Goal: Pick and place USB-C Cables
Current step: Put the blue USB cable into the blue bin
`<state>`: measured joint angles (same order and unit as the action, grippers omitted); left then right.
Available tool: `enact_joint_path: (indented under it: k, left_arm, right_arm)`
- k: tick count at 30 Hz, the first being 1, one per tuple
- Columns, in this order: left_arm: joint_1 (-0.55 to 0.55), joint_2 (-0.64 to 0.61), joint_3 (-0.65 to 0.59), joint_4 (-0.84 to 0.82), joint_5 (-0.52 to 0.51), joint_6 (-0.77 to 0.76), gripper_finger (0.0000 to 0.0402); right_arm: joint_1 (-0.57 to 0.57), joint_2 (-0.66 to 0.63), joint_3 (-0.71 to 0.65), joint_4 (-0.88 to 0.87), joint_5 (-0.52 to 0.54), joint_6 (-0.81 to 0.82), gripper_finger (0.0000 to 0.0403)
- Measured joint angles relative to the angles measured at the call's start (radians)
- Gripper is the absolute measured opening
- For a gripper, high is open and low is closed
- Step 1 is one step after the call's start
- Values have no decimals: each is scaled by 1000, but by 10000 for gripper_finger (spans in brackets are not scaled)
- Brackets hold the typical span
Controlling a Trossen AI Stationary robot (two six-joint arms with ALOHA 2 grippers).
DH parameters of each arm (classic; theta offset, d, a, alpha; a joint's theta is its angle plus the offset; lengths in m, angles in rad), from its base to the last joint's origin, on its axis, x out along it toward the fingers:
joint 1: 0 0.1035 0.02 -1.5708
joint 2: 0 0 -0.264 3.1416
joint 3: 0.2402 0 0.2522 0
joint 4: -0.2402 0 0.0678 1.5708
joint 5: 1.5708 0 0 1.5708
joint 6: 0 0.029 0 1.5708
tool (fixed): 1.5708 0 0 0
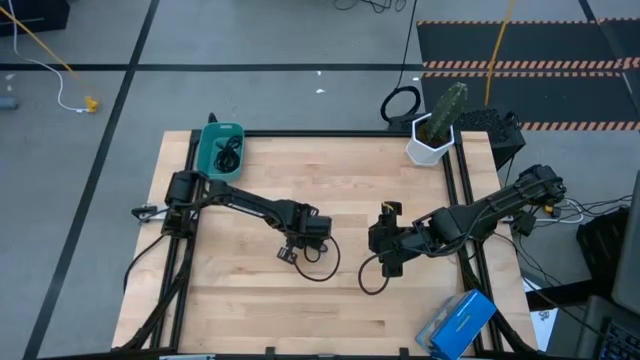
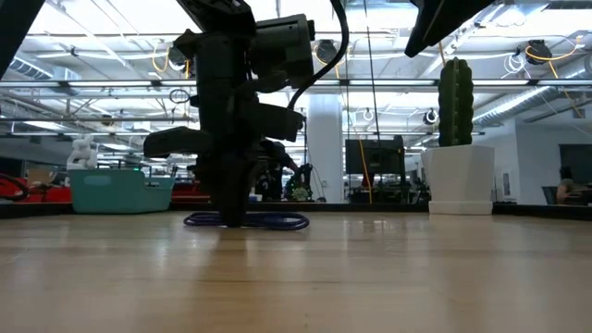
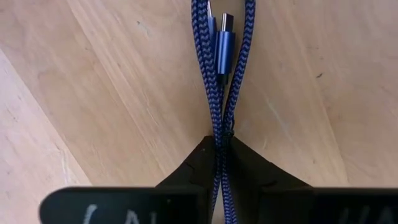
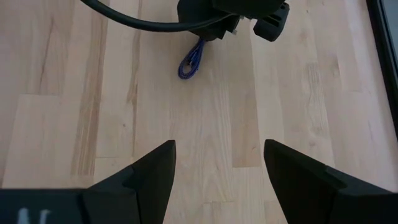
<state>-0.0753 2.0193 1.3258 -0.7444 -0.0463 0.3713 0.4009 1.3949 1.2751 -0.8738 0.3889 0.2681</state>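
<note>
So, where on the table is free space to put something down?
Bare wood runs along the near edge, left of the blue box, and between the teal tray and the cactus pot. The middle is crowded: the left gripper grips the blue-purple cable, beside the right gripper.

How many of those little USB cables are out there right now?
2 for sure: a blue cable pinched in the left hand mid-table, a black cable in the teal tray. More may hide there.
</note>
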Motion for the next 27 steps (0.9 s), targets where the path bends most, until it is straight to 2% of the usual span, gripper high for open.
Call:
enact_joint_path:
  k: [7, 27]
  left_arm:
    - [-1, 2, 28, -31, 1, -35, 19]
    - [-66, 5, 153, -288, 1, -86, 30]
  right_arm:
    - [0, 0, 0, 0, 1, -2, 238]
    - [0, 0, 0, 0, 0, 0, 238]
